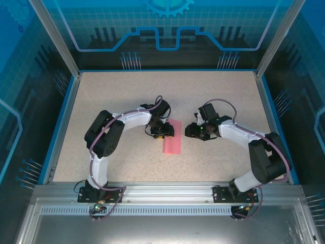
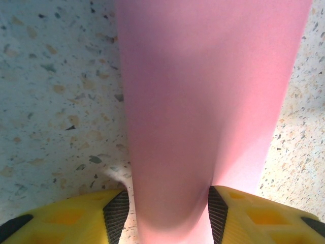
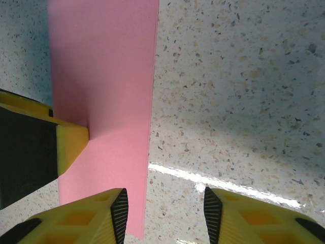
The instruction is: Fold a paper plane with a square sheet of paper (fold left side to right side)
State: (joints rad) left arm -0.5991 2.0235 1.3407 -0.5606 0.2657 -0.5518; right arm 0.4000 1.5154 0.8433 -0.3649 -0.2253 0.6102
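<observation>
Though a narrow strip, paper (image 1: 172,145) lengthwise near-to-far (slightly tilted).

You can count one pink sheet of paper (image 1: 172,140), one table (image 1: 127,91), two arms (left arm (image 1: 104,134), right arm (image 1: 264,155)) and two grippers (left gripper (image 2: 167,213), right gripper (image 3: 165,216)), each gripper with two yellow fingers (image 3: 76,223)
</observation>
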